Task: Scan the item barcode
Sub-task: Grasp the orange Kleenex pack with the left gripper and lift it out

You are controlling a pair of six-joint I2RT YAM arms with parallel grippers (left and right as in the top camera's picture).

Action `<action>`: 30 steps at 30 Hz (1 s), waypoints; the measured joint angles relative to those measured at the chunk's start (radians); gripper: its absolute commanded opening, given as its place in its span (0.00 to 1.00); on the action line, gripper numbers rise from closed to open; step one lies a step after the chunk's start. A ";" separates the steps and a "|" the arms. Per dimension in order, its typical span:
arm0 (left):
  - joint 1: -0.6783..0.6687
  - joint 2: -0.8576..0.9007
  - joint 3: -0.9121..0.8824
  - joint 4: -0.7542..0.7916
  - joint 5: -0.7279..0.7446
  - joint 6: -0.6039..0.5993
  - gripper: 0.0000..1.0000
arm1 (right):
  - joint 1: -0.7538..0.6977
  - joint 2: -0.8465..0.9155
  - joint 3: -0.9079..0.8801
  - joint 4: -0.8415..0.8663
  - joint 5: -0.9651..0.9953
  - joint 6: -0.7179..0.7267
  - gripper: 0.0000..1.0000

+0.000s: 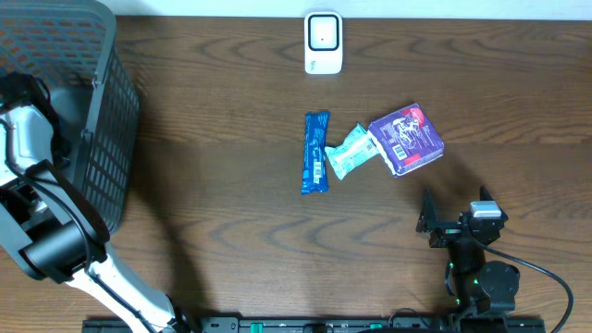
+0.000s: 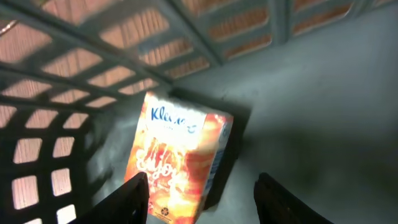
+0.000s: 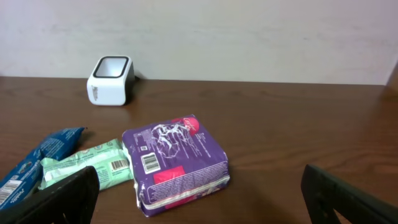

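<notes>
Left gripper (image 2: 202,186) hangs inside the basket (image 1: 102,120), fingers part-spread and empty over the tissue box (image 2: 180,155) lying on its floor; looks like drop-off; right gripper (image 3: 199,186) gapes wide, empty, near the purple packet (image 3: 177,162), barcode up; next job, carrying that to the scanner (image 1: 323,42).

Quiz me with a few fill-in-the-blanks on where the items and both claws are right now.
1. The left claw hangs inside the ____, over an orange Kleenex box.
2. The green packet lies ____ the blue packet and the purple packet.
3. The right claw has its jaws ____, holding nothing.
4. The scanner near the far edge of the table is ____ in colour.
Missing words: basket; between; open; white.
</notes>
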 measured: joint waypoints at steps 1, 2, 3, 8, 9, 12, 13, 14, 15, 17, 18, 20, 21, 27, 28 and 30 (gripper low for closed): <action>0.000 0.000 -0.014 0.006 0.000 0.000 0.55 | 0.000 0.000 0.000 0.000 0.000 0.000 0.99; 0.000 0.000 -0.029 0.015 0.000 0.000 0.55 | 0.000 0.000 0.000 0.000 0.000 0.000 0.99; 0.001 0.000 -0.043 0.022 0.000 0.000 0.55 | 0.000 0.000 0.000 0.000 0.000 0.000 0.99; 0.013 0.000 -0.090 0.051 0.000 0.003 0.50 | 0.000 0.000 0.000 0.000 0.000 0.000 0.99; 0.016 0.000 -0.094 0.056 0.000 0.003 0.44 | 0.000 0.000 0.000 0.000 0.000 0.000 0.99; 0.035 0.000 -0.115 0.073 -0.003 0.007 0.26 | 0.000 0.000 0.000 0.000 0.000 0.000 0.99; 0.041 0.000 -0.118 0.076 -0.007 0.003 0.22 | 0.000 0.000 0.000 0.000 0.000 0.000 0.99; 0.045 0.000 -0.118 0.077 -0.006 0.002 0.15 | 0.000 0.000 0.000 0.000 0.000 0.000 0.99; 0.048 -0.002 -0.118 0.080 -0.006 0.003 0.08 | 0.000 0.000 0.000 0.000 0.000 0.000 0.99; 0.050 -0.006 -0.118 0.081 0.001 0.007 0.07 | 0.000 0.000 0.000 0.000 0.000 0.000 0.99; 0.050 -0.007 -0.118 0.080 0.006 0.008 0.07 | 0.000 0.000 0.000 0.000 0.000 0.000 0.99; 0.050 -0.012 -0.117 0.078 0.028 0.011 0.07 | 0.000 0.000 0.000 0.000 0.000 0.000 0.99; 0.051 -0.018 -0.117 0.078 0.047 0.010 0.07 | 0.000 0.000 0.000 0.000 0.000 0.000 0.99; 0.023 -0.114 -0.119 0.084 0.184 0.010 0.07 | 0.000 0.000 0.000 0.000 0.000 0.000 0.99; 0.016 -0.137 -0.119 0.087 0.195 0.010 0.07 | 0.000 0.000 0.000 0.000 0.000 0.000 0.99; -0.006 -0.224 -0.119 0.102 0.234 0.009 0.07 | 0.000 0.000 0.000 0.000 0.000 0.000 0.99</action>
